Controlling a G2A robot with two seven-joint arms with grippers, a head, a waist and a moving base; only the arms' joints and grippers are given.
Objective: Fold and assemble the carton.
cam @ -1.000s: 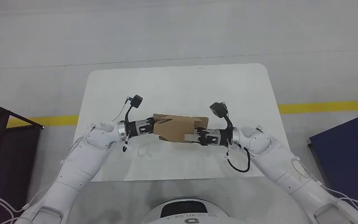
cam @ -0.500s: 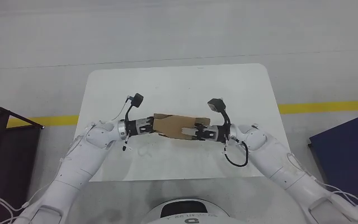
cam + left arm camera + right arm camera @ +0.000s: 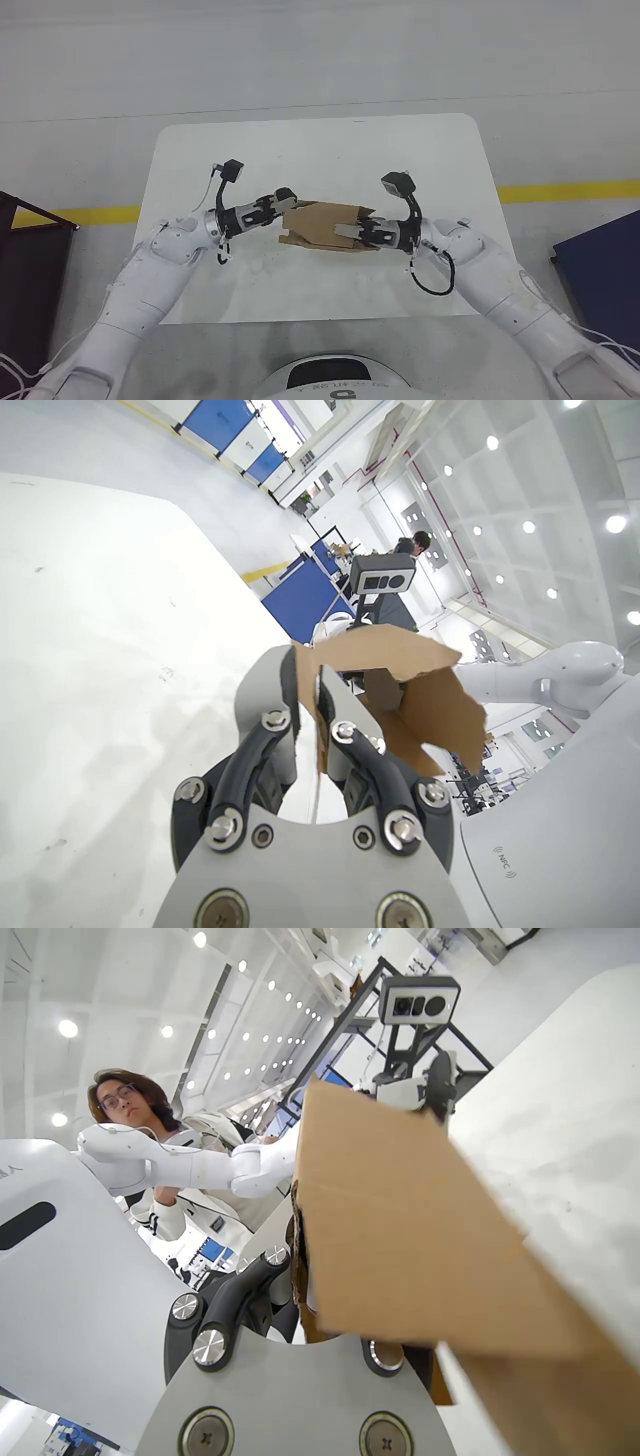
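Note:
A brown carton (image 3: 322,224) hangs between both arms just above the middle of the white table (image 3: 300,160), partly opened into a sleeve. My left gripper (image 3: 285,203) is at its left end. In the left wrist view that gripper (image 3: 307,695) is shut on a thin edge flap of the carton (image 3: 425,710), whose hollow inside faces the camera. My right gripper (image 3: 352,233) is shut on the carton's right end. In the right wrist view a broad carton panel (image 3: 400,1228) covers most of my right gripper (image 3: 310,1248); one of its fingers (image 3: 289,1233) shows beside the cardboard wall.
The table has bare room on all sides of the carton. A yellow floor line (image 3: 570,190) runs behind the table's sides. A dark frame (image 3: 30,260) stands off the left edge and a blue block (image 3: 600,265) off the right.
The left wrist has turned and lifted toward the far side with its flap. The carton has gone from nearly flat to a more open sleeve. The right gripper shifted slightly.

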